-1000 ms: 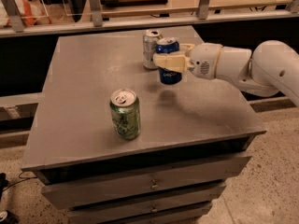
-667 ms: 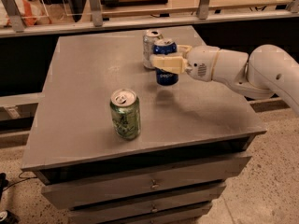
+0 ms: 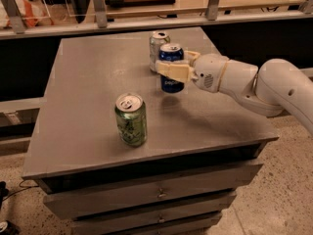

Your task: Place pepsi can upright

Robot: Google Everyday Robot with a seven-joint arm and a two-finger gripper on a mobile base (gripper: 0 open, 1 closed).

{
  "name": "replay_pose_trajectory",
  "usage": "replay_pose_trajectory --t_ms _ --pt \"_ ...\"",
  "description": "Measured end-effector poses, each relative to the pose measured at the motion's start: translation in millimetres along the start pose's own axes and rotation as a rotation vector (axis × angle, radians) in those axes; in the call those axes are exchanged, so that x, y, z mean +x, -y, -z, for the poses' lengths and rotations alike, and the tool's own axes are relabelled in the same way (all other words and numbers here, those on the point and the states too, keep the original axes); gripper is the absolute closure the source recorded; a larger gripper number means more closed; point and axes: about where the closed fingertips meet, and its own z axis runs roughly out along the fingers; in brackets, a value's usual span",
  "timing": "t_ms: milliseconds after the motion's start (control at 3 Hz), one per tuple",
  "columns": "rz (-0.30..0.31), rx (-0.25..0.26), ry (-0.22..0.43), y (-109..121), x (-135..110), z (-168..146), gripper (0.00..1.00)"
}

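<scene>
Green can (image 3: 131,120) upright near tabletop (image 3: 83,77) front edge. Silvery can (image 3: 157,47) just beside pepsi can (image 3: 171,68), at its 11 o'clock. Pepsi can upright, pinched by end effector (image 3: 175,65) from 3 o'clock, seemingly just off tabletop. Step: set-down. Next: lower straight, release without nudging silvery can.

The end effector (image 3: 172,68), clasped round the pepsi can (image 3: 171,85) over the worktop (image 3: 88,82), hides its middle; the silver can (image 3: 156,47) behind is partly covered; the arm (image 3: 279,84) is cut off at right.

Pincer (image 3: 174,65) clamps upright pepsi can (image 3: 172,85) beside silvery can (image 3: 156,50).
</scene>
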Motion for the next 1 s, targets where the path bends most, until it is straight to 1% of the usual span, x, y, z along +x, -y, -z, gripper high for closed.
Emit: replay_pose_trajectory --t_ms 1000 --pt "-0.005 0.042 0.045 -9.5 12.6 -6.2 1.00"
